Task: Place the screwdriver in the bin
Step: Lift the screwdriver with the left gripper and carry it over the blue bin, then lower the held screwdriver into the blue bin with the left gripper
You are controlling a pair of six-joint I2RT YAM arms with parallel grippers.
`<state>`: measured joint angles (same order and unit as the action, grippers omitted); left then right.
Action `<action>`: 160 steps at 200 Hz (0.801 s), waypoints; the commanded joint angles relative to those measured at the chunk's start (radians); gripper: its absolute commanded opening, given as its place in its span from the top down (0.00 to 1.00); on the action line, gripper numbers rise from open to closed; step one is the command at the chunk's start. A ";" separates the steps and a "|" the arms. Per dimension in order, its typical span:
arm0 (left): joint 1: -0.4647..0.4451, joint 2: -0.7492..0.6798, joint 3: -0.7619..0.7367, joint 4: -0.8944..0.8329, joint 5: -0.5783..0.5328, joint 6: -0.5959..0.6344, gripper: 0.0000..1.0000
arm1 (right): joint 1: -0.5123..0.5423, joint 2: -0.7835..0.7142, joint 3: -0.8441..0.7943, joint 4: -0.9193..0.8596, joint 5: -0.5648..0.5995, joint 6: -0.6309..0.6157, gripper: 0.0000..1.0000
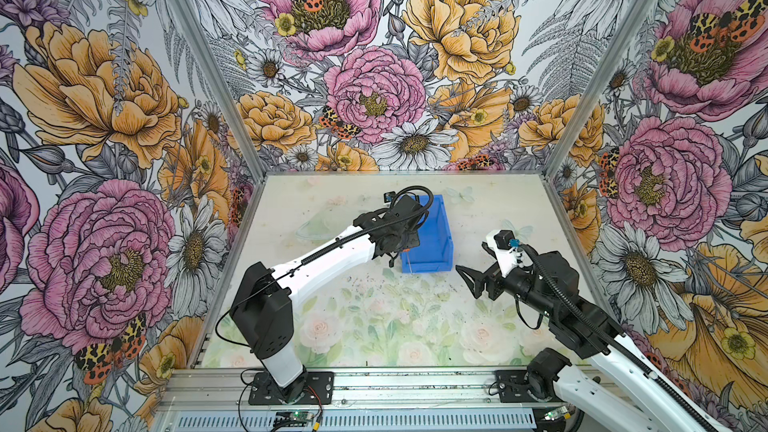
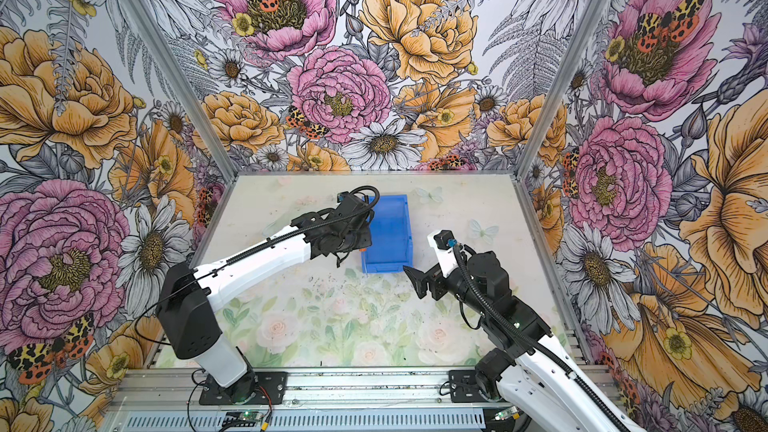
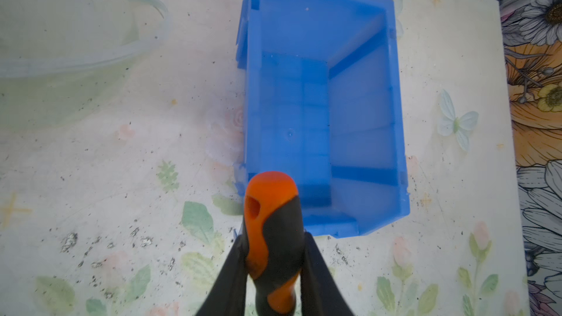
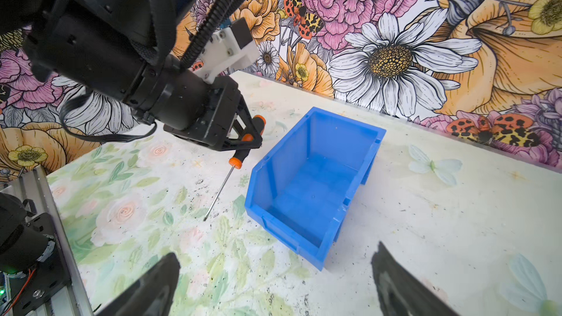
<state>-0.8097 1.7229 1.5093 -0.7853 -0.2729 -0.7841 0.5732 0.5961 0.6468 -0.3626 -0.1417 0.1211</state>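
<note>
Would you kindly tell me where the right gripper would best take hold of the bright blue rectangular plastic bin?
Probably the long side wall of the bright blue plastic bin nearest the right gripper, from above, jaws straddling its rim: that wall is thin and upright, the top open.

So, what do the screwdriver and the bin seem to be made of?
Screwdriver: the handle looks like hard orange plastic with a matte black, probably rubbery, overmoulded grip; the thin grey shaft looks like bare metal. Bin: apparently moulded plastic, uniformly bright blue, smooth with a soft sheen on its walls and moulded ribs.
</note>
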 commanded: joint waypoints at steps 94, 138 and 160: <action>0.020 0.416 0.426 -0.047 0.002 0.110 1.00 | -0.036 -0.027 -0.022 -0.009 0.051 0.041 0.00; 0.050 0.509 0.511 -0.072 -0.012 0.137 1.00 | -0.041 -0.008 -0.018 -0.010 0.063 0.043 0.01; 0.059 0.545 0.536 -0.071 -0.008 0.138 1.00 | -0.042 0.003 -0.015 -0.011 0.067 0.043 0.00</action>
<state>-0.7666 2.2375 2.0094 -0.8413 -0.2562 -0.6708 0.5415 0.5877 0.6289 -0.3672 -0.0971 0.1497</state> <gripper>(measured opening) 0.265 0.995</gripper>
